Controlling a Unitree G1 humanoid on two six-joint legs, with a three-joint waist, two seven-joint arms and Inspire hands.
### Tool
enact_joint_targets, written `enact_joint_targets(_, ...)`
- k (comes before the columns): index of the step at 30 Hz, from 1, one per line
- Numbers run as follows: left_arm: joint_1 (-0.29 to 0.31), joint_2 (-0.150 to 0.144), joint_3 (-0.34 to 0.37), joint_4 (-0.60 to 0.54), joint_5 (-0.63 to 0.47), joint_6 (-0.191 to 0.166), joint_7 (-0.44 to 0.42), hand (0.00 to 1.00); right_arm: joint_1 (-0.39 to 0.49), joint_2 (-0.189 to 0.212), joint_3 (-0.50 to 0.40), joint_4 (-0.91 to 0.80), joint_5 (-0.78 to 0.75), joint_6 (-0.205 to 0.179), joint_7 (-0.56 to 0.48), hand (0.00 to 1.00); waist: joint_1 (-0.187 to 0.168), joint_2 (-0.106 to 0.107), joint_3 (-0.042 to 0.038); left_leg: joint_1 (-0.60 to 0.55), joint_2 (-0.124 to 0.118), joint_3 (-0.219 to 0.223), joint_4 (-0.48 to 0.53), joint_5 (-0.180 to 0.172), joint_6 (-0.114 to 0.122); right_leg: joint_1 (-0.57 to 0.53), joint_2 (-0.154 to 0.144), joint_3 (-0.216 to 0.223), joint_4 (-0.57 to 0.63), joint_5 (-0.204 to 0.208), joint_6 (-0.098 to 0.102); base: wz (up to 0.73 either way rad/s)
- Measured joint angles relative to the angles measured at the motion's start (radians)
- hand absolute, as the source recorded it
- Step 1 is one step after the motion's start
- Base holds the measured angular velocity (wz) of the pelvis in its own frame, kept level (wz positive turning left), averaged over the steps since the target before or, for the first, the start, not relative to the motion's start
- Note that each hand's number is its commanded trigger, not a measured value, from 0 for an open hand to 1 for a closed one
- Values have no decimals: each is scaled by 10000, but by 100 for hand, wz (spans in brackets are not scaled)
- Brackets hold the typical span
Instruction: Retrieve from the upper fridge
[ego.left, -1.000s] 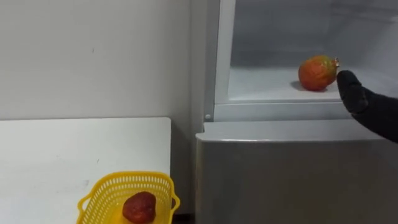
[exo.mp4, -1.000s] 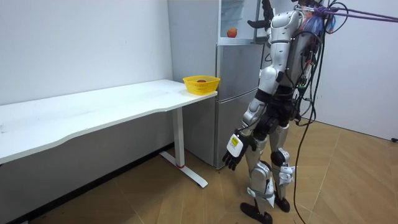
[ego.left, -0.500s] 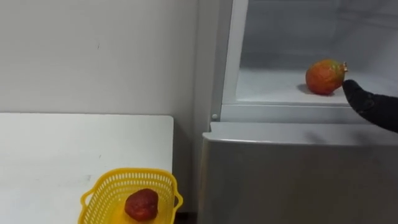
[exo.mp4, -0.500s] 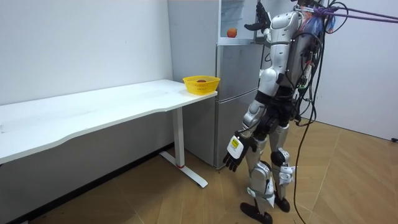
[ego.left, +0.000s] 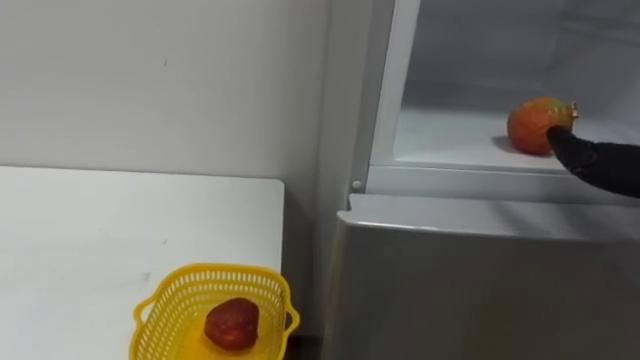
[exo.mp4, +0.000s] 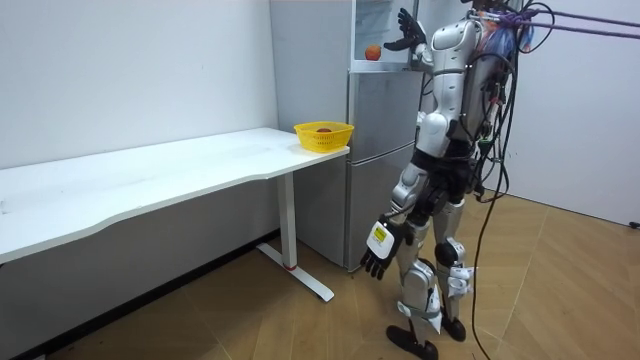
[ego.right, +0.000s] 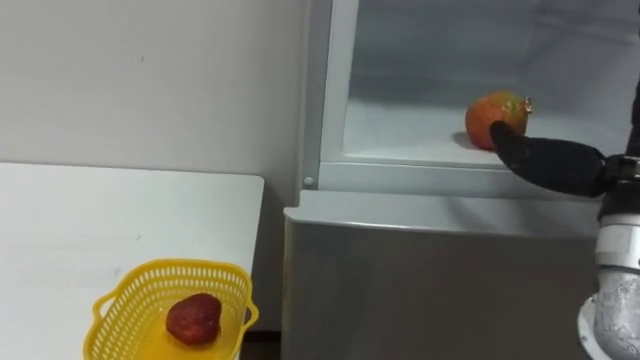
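An orange-red round fruit (ego.left: 533, 122) (ego.right: 490, 116) lies on the white shelf (ego.left: 450, 140) of the open upper fridge compartment. My right hand (ego.left: 598, 160) (ego.right: 548, 160), black, reaches in from the right at shelf height, and a fingertip touches the fruit's right side without curling round it. In the room view this hand (exo.mp4: 404, 30) is raised beside the fruit (exo.mp4: 373, 52) with its fingers spread. My left hand (exo.mp4: 377, 251) hangs relaxed by my thigh. I stand facing the fridge.
A yellow plastic basket (ego.left: 215, 271) (exo.mp4: 323, 135) holding a dark red fruit (ego.left: 232, 323) stands at the corner of the white table (ego.left: 100, 230), left of the fridge. The grey lower fridge door (ego.left: 480, 290) is closed below the shelf.
My right hand has moved a little left along the shelf until a fingertip meets the fruit. The eye view has shifted a little to the left. The fruit has stayed put.
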Motion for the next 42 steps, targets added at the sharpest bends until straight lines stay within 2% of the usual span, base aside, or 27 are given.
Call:
enact_joint_targets(4,77,19,32,-85,109,0,-85,0,-256,-1,1,199,20,12,51,0,28,-59,33,-89,2,-21,-4,0,0,-30,-7,-124,4,0,0,2)
enact_joint_targets(6,131,26,208,-113,138,4,-234,0,-546,-49,0,383,20,20,144,0,-1,-101,13,-171,3,-54,2,0,0,-62,-7,-169,-3,0,0,6)
enact_joint_targets(9,230,99,331,-209,328,25,-438,0,-860,-248,0,511,57,142,372,0,-16,-179,-21,-208,-7,-149,55,0,0,-55,-7,-242,-6,1,2,10)
enact_joint_targets(13,269,136,322,-212,333,73,-458,0,-1583,-530,81,1304,109,241,607,0,11,-243,14,-234,-16,-207,126,0,0,-32,0,-210,-7,1,2,4)
enact_joint_targets(16,261,154,212,-212,334,153,-458,0,-1756,-715,285,1717,103,249,842,0,46,-258,25,-245,-18,-217,136,-1,0,-38,11,-116,-7,1,2,0)
enact_joint_targets(28,248,192,189,-215,306,195,-399,0,-1934,-958,518,2587,769,357,1129,0,53,-262,24,-327,-24,-247,208,0,0,-105,25,64,-5,1,0,1)
enact_joint_targets(31,285,189,177,-205,302,196,-396,0,-2200,-1062,549,3140,769,365,1224,0,38,-267,27,-330,-38,-281,210,0,0,-69,16,13,-10,1,1,2)
enact_joint_targets(34,308,193,177,-207,305,219,-408,0,-2516,-1086,592,3785,887,560,1352,0,36,-308,29,-341,-41,-316,209,0,1,-52,13,-78,-9,0,1,3)
enact_joint_targets(38,404,201,173,-221,331,374,-444,0,-2549,-1162,924,4308,1086,678,1661,0,59,-390,-27,-342,-40,-325,215,0,1,-59,8,-132,-10,0,1,0)
enact_joint_targets(42,482,281,176,-326,503,423,-596,0,-2736,-1180,928,4809,1425,754,1904,0,20,-402,-33,-432,-61,-477,362,-5,8,-55,-6,-273,-7,0,2,10)
